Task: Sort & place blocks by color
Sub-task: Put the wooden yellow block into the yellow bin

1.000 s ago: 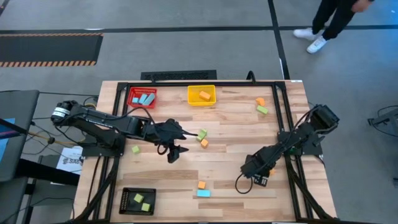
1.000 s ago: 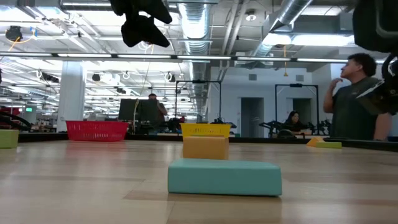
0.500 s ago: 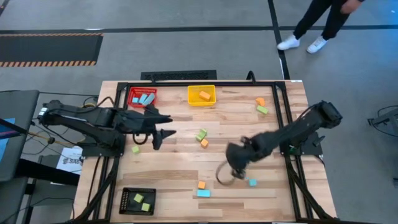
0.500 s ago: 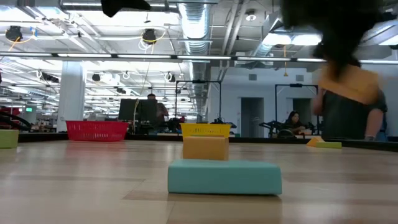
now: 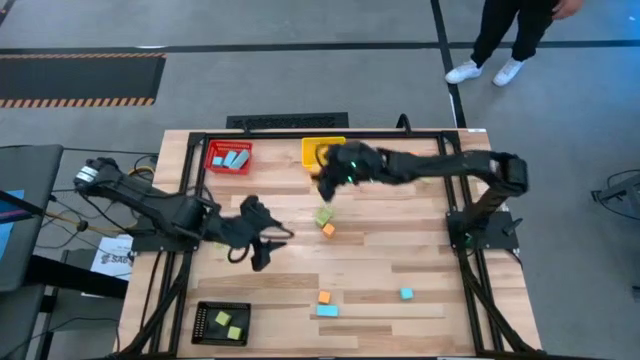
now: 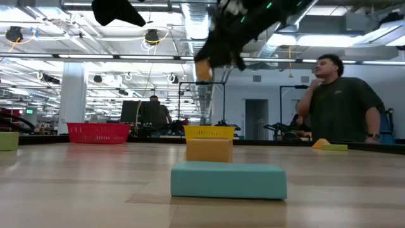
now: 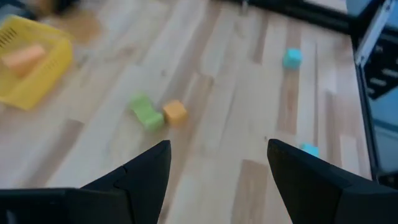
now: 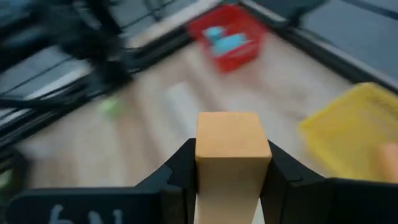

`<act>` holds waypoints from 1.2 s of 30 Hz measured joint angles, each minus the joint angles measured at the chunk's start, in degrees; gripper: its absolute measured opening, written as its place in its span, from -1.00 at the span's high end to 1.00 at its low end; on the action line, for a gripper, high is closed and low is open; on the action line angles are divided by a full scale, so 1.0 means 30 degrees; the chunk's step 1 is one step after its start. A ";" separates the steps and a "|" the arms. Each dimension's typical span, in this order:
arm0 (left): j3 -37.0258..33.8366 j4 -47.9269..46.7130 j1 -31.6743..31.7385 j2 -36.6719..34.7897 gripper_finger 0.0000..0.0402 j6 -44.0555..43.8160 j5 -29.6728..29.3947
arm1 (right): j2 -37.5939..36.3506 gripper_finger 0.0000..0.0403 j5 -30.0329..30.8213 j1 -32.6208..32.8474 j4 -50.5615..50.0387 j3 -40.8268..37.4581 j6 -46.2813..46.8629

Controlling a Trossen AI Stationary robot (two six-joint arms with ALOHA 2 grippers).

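Note:
My right gripper (image 5: 323,184) hangs above the table just near of the yellow tray (image 5: 309,160), shut on an orange block (image 8: 233,149), which also shows high in the low view (image 6: 202,68). My left gripper (image 5: 262,248) hovers open at the table's left middle with nothing between its fingers (image 7: 217,174). A green block (image 5: 323,215) and an orange one (image 5: 328,229) lie on the table in the middle. Another orange block (image 5: 324,297) and a blue bar (image 5: 327,310) lie near the front edge, and a blue cube (image 5: 406,293) to their right. My right gripper pinches the orange block between its two fingers, on two opposite sides (image 8: 203,158). The fingers reach in from the table's right, slanting down. The block stands on end between them, its end past the fingertips, lifted clear of the table.
A red tray (image 5: 212,158) with blue blocks stands far left; the yellow tray holds an orange block (image 7: 23,56). A black tray (image 5: 203,330) with green blocks sits near left. Black rails run along the table's sides. A person (image 6: 342,101) stands beyond the far right.
My right gripper has swung from the table's near right up and across toward the far edge, carrying the orange block lifted clear to beside the yellow tray; it has tipped from pointing down to a downward slant. My left gripper has drifted a little toward the left and near edges, still open.

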 joint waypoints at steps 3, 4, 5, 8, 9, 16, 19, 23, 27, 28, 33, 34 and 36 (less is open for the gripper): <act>0.0000 -0.0053 -0.0647 0.0711 -0.26 -0.0532 0.0027 | 0.1598 0.40 -0.0080 -0.1823 -0.0775 0.1228 -0.0404; 0.0000 -0.0056 -0.0793 0.0838 -0.26 -0.0737 0.0021 | 0.2123 0.40 -0.0108 -0.2335 -0.1036 0.1780 -0.0507; 0.0000 -0.0054 -0.0952 0.0949 -0.26 -0.1004 -0.0034 | 0.2669 0.40 -0.0097 -0.2819 -0.1668 0.2377 -0.0548; 0.0000 -0.0089 -0.1203 0.1044 -0.26 -0.1985 -0.0472 | 0.4382 0.40 -0.0131 -0.4102 -0.3350 0.4528 -0.0595; 0.0000 -0.0030 -0.1273 0.1023 -0.26 -0.2343 -0.0758 | 0.5024 0.40 -0.0138 -0.4397 -0.3840 0.5292 -0.0676; 0.0000 -0.0007 -0.1494 0.0973 -0.26 -0.4108 -0.2521 | 0.8735 0.40 -0.0092 -0.5077 -0.8231 1.0736 -0.1464; 0.0000 0.0016 -0.1503 0.0973 -0.26 -0.4599 -0.2988 | 1.0009 0.34 0.0247 -0.5135 -0.9642 1.2502 -0.1519; 0.0000 0.0031 -0.1568 0.0973 -0.26 -0.5175 -0.3558 | 1.1268 0.20 0.0421 -0.5369 -1.0654 1.4197 -0.1381; 0.0000 -0.0054 -0.1568 0.0980 -0.26 -0.5301 -0.3545 | 1.1964 0.19 0.0358 -0.5454 -1.1315 1.5051 -0.1457; 0.0000 -0.0115 -0.1575 0.0980 -0.26 -0.5302 -0.3594 | 1.1961 0.19 0.0336 -0.5448 -1.1460 1.5061 -0.1633; 0.0000 -0.0206 -0.1565 0.0980 -0.26 -0.5323 -0.3561 | 1.1928 0.16 -0.0216 -0.5437 -1.0985 1.5090 -0.3300; 0.0000 -0.0241 -0.1575 0.0980 -0.26 -0.5320 -0.3545 | 1.1887 0.14 -0.0292 -0.5434 -1.1024 1.5087 -0.3319; 0.0000 -0.0408 -0.1574 0.0980 -0.26 -0.5303 -0.3533 | 1.1798 0.10 -0.0356 -0.5475 -1.0986 1.5090 -0.3333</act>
